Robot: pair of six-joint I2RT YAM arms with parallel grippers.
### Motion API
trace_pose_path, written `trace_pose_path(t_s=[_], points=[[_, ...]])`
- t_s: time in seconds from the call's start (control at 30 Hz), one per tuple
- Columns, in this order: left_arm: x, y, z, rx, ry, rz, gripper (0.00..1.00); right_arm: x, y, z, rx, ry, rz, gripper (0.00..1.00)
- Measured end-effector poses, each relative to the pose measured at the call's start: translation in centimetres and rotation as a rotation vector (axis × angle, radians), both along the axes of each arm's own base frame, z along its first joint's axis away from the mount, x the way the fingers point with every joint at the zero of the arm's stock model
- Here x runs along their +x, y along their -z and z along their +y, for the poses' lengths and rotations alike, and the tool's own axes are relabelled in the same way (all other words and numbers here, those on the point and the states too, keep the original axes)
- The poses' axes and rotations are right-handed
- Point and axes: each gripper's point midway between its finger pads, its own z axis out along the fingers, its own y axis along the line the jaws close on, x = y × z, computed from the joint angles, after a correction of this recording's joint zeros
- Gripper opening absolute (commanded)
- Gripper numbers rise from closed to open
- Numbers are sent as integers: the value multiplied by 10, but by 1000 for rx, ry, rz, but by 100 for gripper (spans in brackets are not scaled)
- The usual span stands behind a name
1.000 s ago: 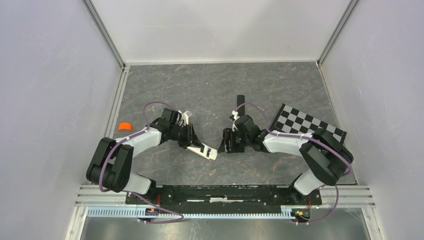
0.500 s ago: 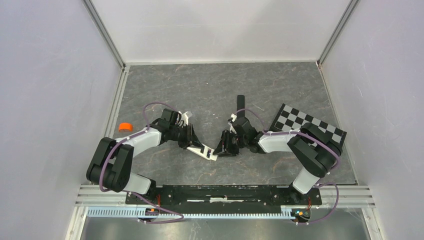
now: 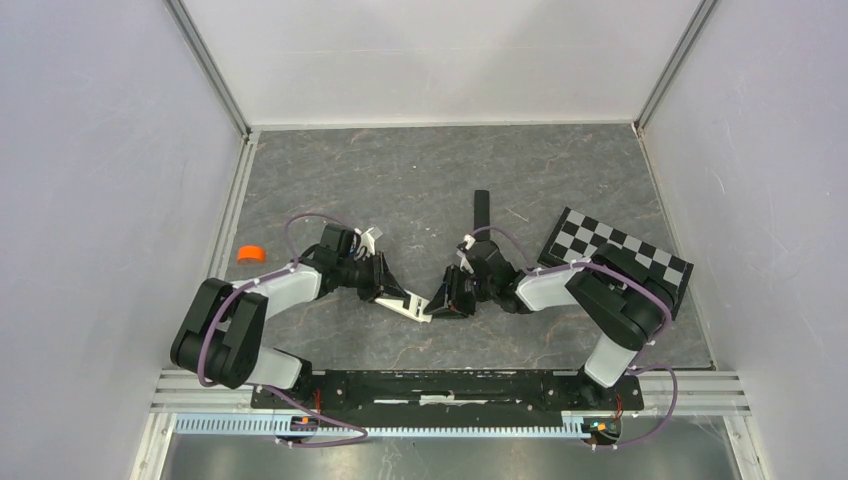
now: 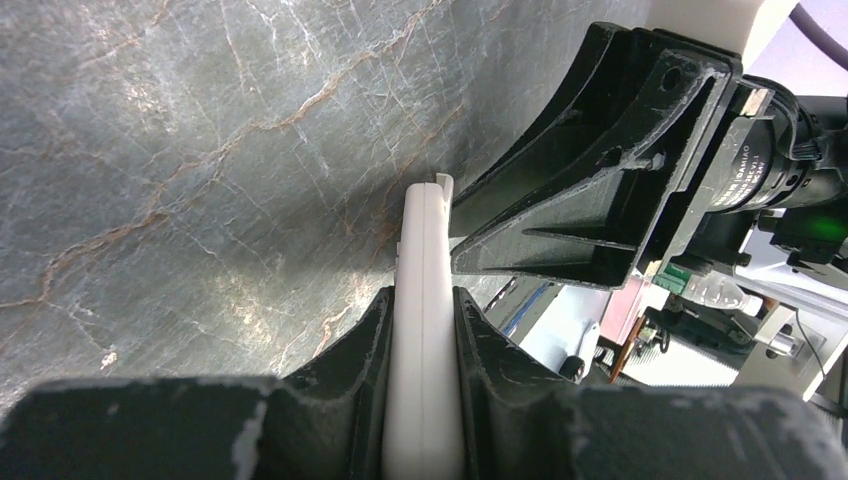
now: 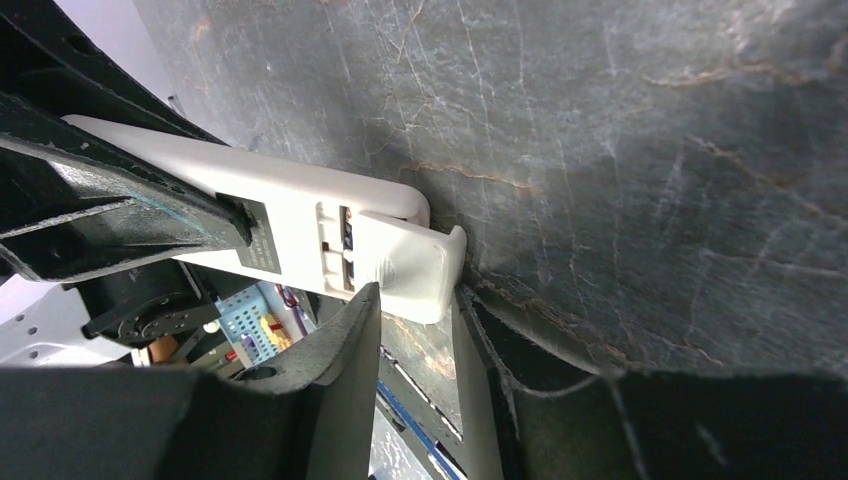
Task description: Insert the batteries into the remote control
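Left gripper is clamped across the body of the white remote control, one finger pressed on each long side in the left wrist view. Right gripper meets it at the remote's 4 o'clock end, with its fingers still closing on the white battery cover. The cover sits partly slid off that end.

A dark label on the remote's back is too blurred to read. Small white print on the right arm's motor housing cannot be read with certainty either. A dark bluish sliver shows in the gap opened by the cover; whether it is one of the batteries I cannot tell.

On the grey marbled table lie one slim black object at 12 o'clock from the right gripper, one checkerboard card at 2 o'clock, and one orange cap at 9 o'clock from the left gripper.
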Motion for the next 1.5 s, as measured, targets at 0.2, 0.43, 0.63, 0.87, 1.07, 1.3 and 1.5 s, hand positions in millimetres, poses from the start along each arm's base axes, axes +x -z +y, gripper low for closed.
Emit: trace_pose_path(t_s=[0.2,0.43,0.63,0.87,1.07,1.3,1.5], points=[[-1,1,-1,-12,-2,-3,2,-1,2,6,35,-2,23,37],[-2,0,-1,-25,-1,-23,2,-4,2,7,76,6,39,36],[-2,-1,-4,-41,11,-42,2,-4,2,8,82,2,41,35],[-2,-2,-6,-63,7,-46,2,-3,2,8,76,-13,22,33],[1,-6,-9,-78,-1,-47,2,1,-3,5,66,-18,-28,33],[18,-30,-18,-125,-13,-77,2,21,-27,-5,53,9,-146,29],[39,-49,-23,-176,-60,-122,2,46,-51,-8,26,37,-244,28]])
